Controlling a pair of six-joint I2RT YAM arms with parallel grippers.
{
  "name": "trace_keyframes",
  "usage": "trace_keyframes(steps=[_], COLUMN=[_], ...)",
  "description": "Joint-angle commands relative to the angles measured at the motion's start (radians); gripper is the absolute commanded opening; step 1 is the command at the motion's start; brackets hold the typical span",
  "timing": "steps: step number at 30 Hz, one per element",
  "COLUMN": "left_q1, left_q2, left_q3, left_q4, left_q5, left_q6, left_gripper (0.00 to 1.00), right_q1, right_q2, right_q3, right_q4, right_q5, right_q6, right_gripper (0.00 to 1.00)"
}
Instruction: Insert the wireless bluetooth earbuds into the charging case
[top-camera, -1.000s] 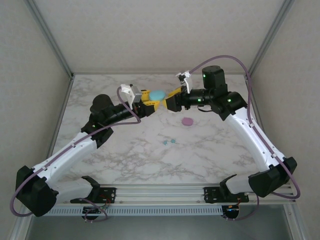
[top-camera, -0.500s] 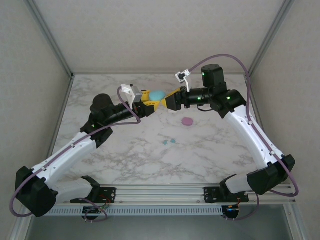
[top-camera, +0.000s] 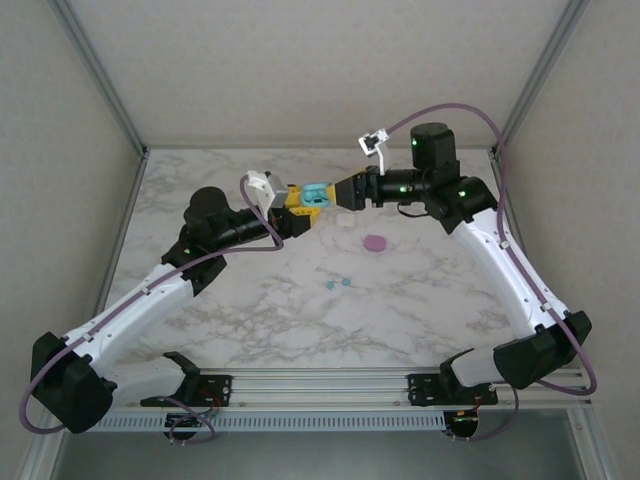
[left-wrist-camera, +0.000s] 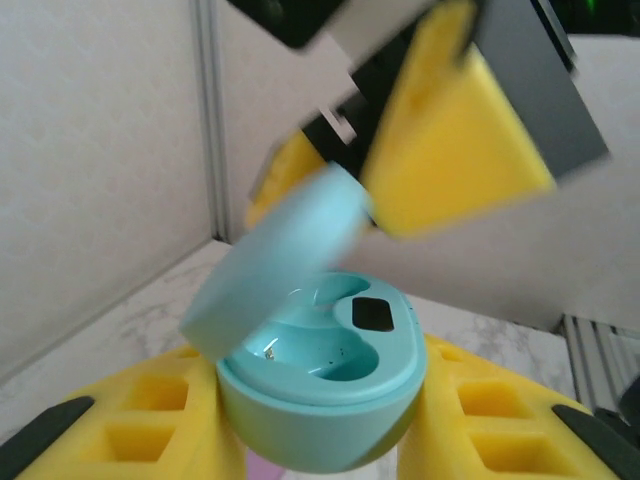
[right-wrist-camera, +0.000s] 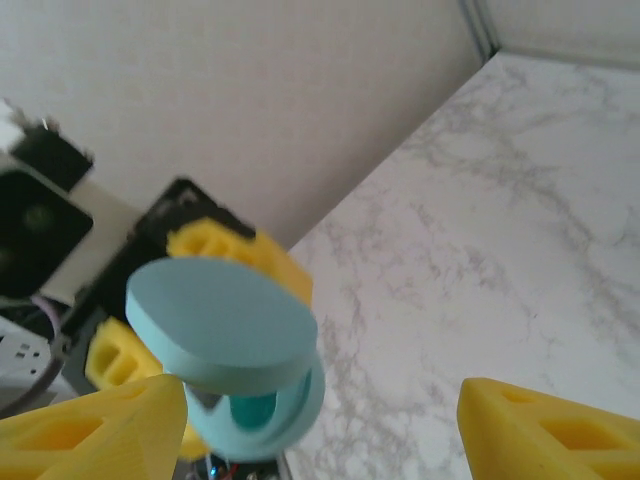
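i worked in what looked like a robotics lab test cell, not a home or shop. my white-and-black jointed left arm (top-camera: 130, 310) and right arm (top-camera: 510, 280) were bolted to a ribbed aluminium rail (top-camera: 320, 383) at the near edge of a white marble-patterned tabletop (top-camera: 300, 320). plain pale textured wall panels (top-camera: 300, 70) closed the table in on three sides, held by bare silver metal frame posts (top-camera: 97, 70). loose purple cables (top-camera: 450, 113) looped along my arms, and small green lights (top-camera: 412, 152) glowed on my joints.

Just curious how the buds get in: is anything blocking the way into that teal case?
Nothing visible blocks it. The case has its lid tipped up, leaning over one side, and both hollows inside look empty. The two teal earbuds lie on the table, apart from the case.
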Motion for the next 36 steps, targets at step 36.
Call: trace_keyframes(steps=[36], left_q1=[-0.005], left_q2=[-0.085], left_q3=[-0.091], left_q4=[0.074], left_q5=[-0.122], left_q6=[-0.058], left_gripper=[0.18], right_q1=[-0.087], right_q2=[-0.055], right_q3=[-0.098], right_q4=[-0.25], right_q5=[0.517], right_q6=[0.041], right_gripper=[0.58])
